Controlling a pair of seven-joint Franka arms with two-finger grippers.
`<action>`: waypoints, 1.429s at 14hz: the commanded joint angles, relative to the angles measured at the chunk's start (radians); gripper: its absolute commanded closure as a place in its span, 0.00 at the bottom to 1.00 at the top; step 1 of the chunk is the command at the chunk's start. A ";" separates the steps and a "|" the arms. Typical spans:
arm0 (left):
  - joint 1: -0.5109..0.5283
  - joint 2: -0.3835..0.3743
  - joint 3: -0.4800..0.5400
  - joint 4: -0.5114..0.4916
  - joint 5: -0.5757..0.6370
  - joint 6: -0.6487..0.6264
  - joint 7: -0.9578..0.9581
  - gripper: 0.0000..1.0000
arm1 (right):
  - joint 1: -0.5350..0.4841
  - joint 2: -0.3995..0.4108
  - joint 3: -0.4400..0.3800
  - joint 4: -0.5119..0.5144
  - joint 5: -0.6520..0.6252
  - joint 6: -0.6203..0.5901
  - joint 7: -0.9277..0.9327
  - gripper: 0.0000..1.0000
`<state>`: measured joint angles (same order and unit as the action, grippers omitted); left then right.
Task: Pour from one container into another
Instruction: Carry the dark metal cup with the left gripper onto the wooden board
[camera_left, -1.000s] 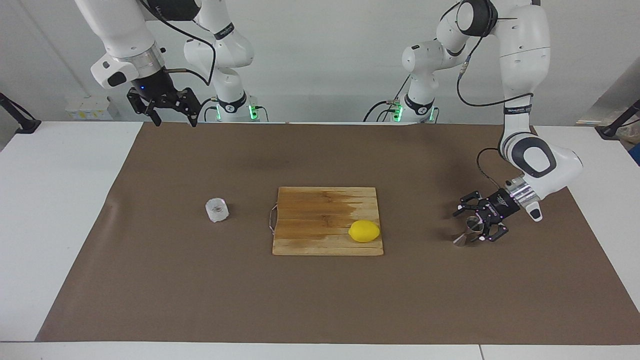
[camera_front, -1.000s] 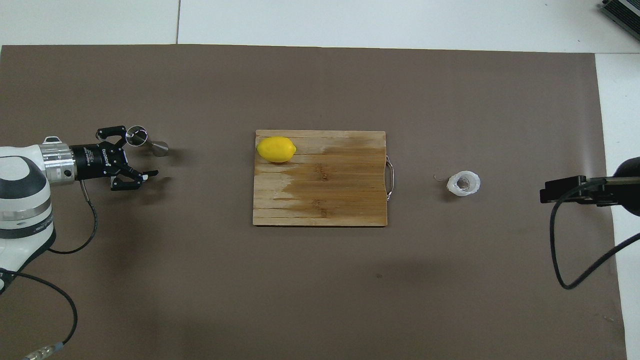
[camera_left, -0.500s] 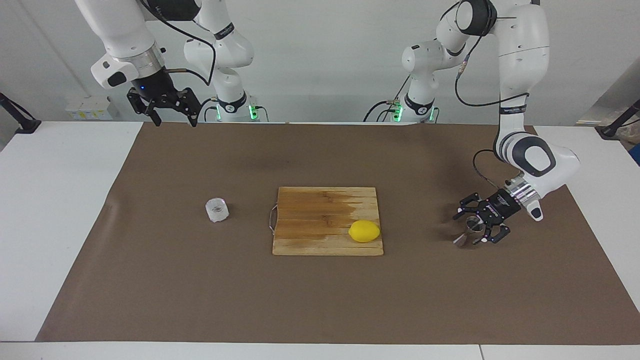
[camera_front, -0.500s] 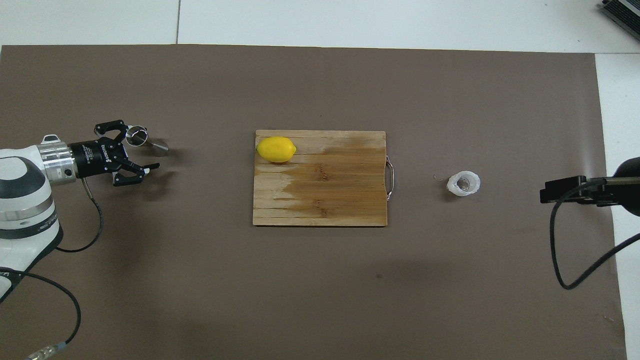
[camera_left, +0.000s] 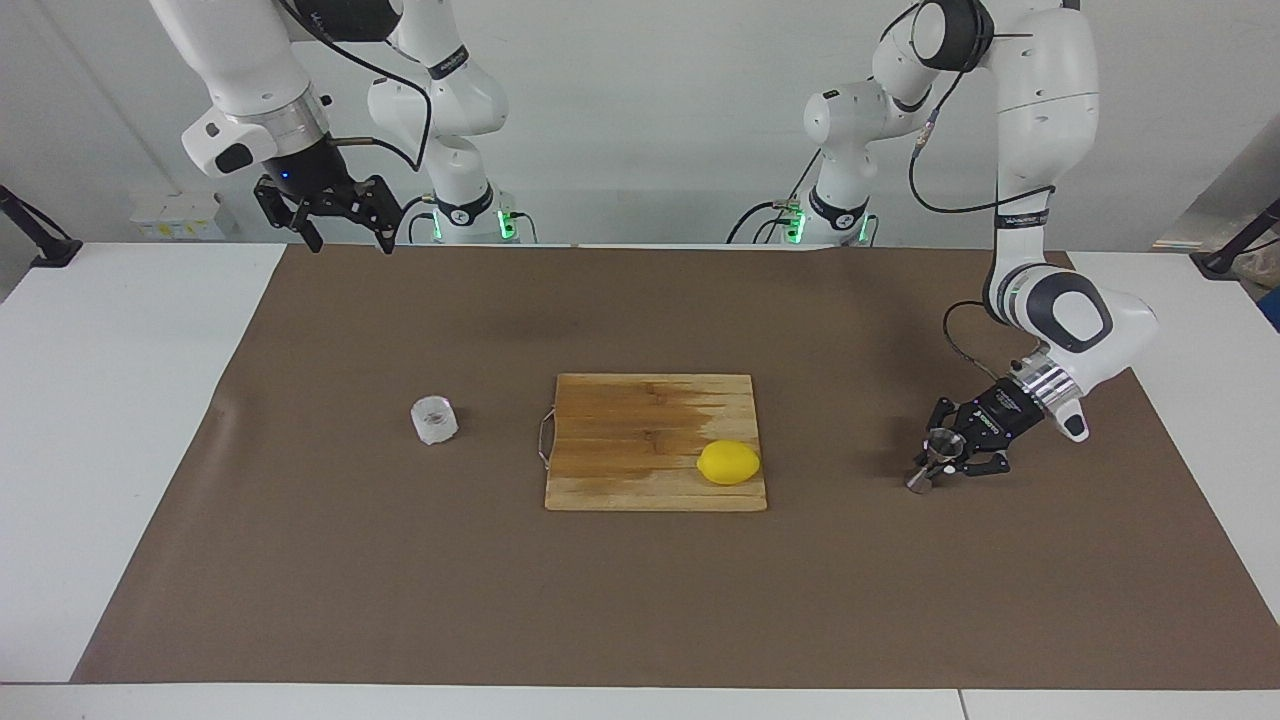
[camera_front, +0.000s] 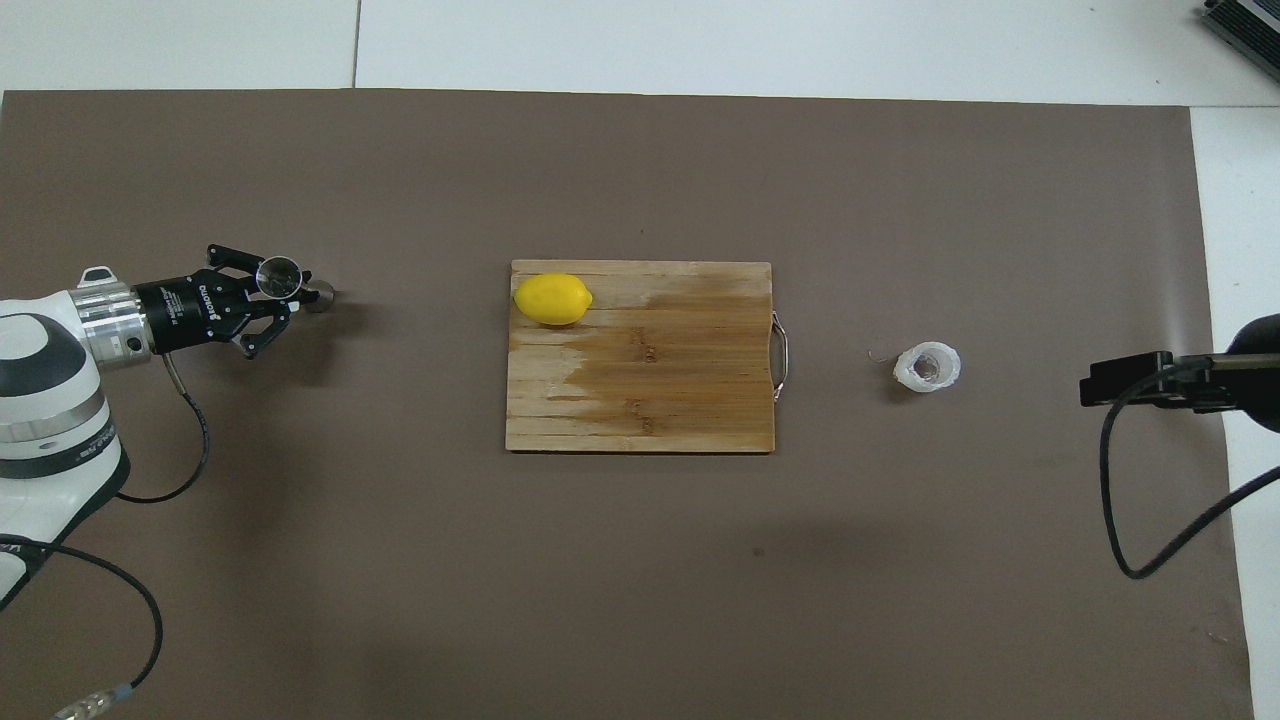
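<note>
The steel jigger (camera_left: 921, 479) stands on the brown mat toward the left arm's end of the table. It also shows in the overhead view (camera_front: 280, 277). My left gripper (camera_left: 948, 456) is low at the mat and shut on the jigger at its waist; it shows in the overhead view (camera_front: 291, 294) too. The translucent white cup (camera_left: 434, 420) stands upright on the mat toward the right arm's end, beside the board; it also shows in the overhead view (camera_front: 927, 367). My right gripper (camera_left: 345, 222) is open and empty and waits high over the mat's edge at the right arm's end.
A wooden cutting board (camera_left: 640, 420) lies at the middle of the mat (camera_left: 640, 600), with a yellow lemon (camera_left: 729, 462) on its corner toward the jigger. The board's wire handle (camera_left: 543, 443) faces the cup.
My left gripper's fingers have closed from wide open onto the jigger and the hand has shifted slightly toward it. The right arm, the cup and the lemon have not moved.
</note>
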<state>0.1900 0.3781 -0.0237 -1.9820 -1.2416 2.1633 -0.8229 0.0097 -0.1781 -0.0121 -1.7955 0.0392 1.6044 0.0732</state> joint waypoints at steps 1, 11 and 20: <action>-0.018 -0.060 0.005 -0.029 -0.025 0.010 0.011 1.00 | -0.010 -0.003 0.004 0.007 0.024 -0.014 0.011 0.00; -0.305 -0.238 0.008 -0.032 -0.027 0.027 -0.382 1.00 | -0.010 -0.003 0.004 0.007 0.024 -0.014 0.011 0.00; -0.680 -0.246 0.005 -0.031 -0.082 0.422 -0.613 1.00 | -0.010 -0.003 0.004 0.007 0.024 -0.014 0.011 0.00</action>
<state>-0.4111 0.1445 -0.0354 -1.9894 -1.2963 2.4952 -1.4088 0.0097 -0.1781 -0.0121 -1.7955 0.0391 1.6044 0.0732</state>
